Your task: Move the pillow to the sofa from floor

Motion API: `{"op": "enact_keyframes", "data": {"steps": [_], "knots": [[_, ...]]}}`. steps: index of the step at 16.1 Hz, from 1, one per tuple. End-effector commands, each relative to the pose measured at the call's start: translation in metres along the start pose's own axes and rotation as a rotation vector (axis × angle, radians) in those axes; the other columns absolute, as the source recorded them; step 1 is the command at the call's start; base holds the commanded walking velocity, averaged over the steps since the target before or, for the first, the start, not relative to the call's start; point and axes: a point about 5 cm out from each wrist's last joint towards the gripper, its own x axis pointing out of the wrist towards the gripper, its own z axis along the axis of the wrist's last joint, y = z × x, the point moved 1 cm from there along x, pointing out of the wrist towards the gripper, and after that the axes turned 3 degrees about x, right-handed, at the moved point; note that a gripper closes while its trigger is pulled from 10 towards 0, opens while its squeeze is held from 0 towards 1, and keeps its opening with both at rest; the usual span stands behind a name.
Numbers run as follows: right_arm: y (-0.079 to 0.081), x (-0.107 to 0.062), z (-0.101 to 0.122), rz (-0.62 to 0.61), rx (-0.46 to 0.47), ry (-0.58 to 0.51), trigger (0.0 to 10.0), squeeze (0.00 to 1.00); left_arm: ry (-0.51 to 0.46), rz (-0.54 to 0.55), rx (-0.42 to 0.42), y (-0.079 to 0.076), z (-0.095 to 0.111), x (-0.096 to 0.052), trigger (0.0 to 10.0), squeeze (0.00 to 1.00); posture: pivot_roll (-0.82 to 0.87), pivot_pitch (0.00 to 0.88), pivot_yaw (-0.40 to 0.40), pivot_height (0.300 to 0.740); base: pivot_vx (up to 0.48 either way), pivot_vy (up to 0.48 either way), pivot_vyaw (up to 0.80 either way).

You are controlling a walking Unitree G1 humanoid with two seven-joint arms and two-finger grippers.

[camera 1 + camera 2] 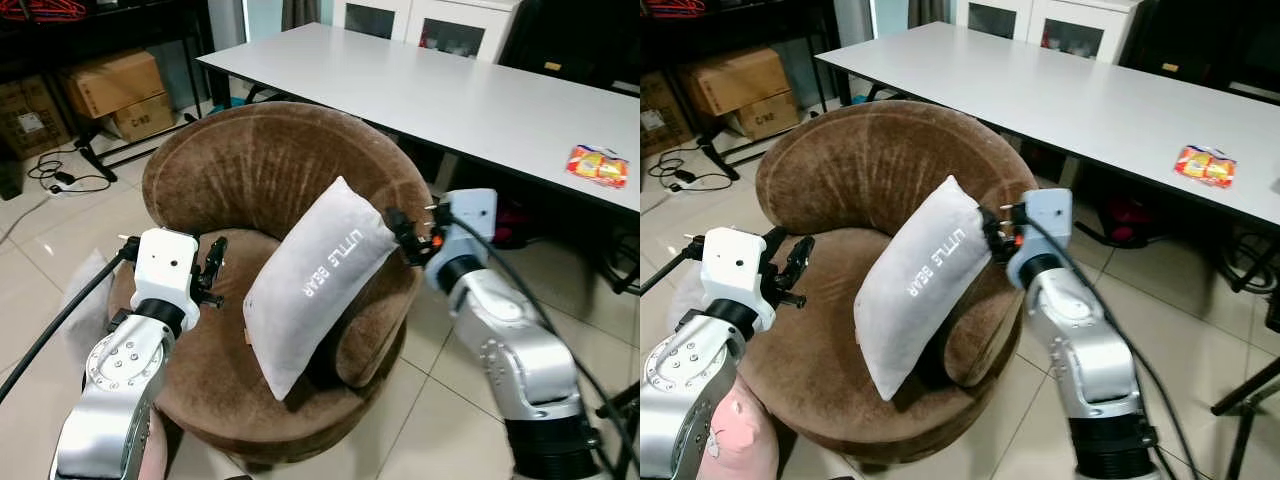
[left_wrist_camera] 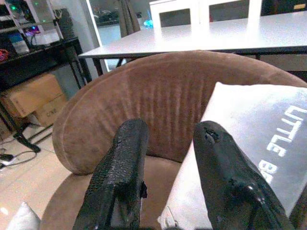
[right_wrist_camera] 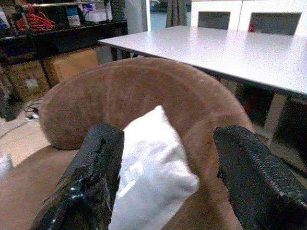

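Observation:
A grey pillow [image 1: 315,280] printed "LITTLE BEAR" lies tilted on the seat of the round brown sofa chair [image 1: 260,160], leaning against its right armrest. My right gripper [image 1: 405,235] hovers at the pillow's upper corner, open; in the right wrist view its fingers [image 3: 91,182] stand wide apart with the pillow [image 3: 148,177] just ahead. My left gripper [image 1: 213,265] is over the left side of the seat, open and empty, a short way from the pillow's left edge. In the left wrist view the pillow [image 2: 259,129] sits beside the fingers [image 2: 120,177].
A long white table [image 1: 450,90] stands behind the chair, with a snack packet [image 1: 598,165] on it. Cardboard boxes [image 1: 115,85] and cables [image 1: 60,175] lie at the far left. A pale soft thing [image 1: 85,300] rests on the tiled floor left of the chair, and something pink [image 1: 735,440] is near my left arm.

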Motion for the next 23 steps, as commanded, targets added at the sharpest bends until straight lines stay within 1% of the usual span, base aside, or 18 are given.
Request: {"op": "enact_keyframes", "data": {"steps": [1,4,16,18,21,23], "knots": [[-0.0002,-0.0012,0.0028,-0.002,-0.005,-0.003,10.0,0.00,-0.005,0.004,0.001,0.0005,0.0015,-0.0010,10.0,0.00,-0.04,0.000,-0.023,0.740,0.000,0.000,0.00],[0.0000,0.0006,0.0028,-0.007,-0.027,-0.004,10.0,0.00,-0.002,0.009,-0.001,0.0008,0.0008,-0.0019,10.0,0.00,-0.03,0.000,-0.028,0.740,-0.257,0.000,0.00],[0.0017,0.0025,0.0014,-0.003,-0.047,0.004,10.0,0.00,0.002,0.021,0.003,0.0034,-0.0015,-0.0052,10.0,0.00,-0.02,0.000,-0.045,0.740,-0.258,0.000,0.00],[0.0025,0.0022,0.0010,0.005,-0.054,0.003,10.0,0.00,0.002,0.043,0.006,0.0052,-0.0030,-0.0067,10.0,0.00,-0.01,0.000,-0.051,0.740,0.000,0.000,0.00],[0.0040,0.0021,0.0004,0.013,-0.059,0.004,10.0,0.00,-0.002,0.044,-0.008,0.0051,-0.0023,-0.0082,10.0,0.00,-0.01,0.000,-0.055,0.740,0.000,0.000,0.00],[0.0040,0.0015,-0.0004,0.018,-0.056,0.002,10.0,0.00,-0.003,0.049,-0.016,0.0046,-0.0026,-0.0096,10.0,0.00,0.00,0.000,-0.065,0.740,0.000,0.435,0.00]]}}
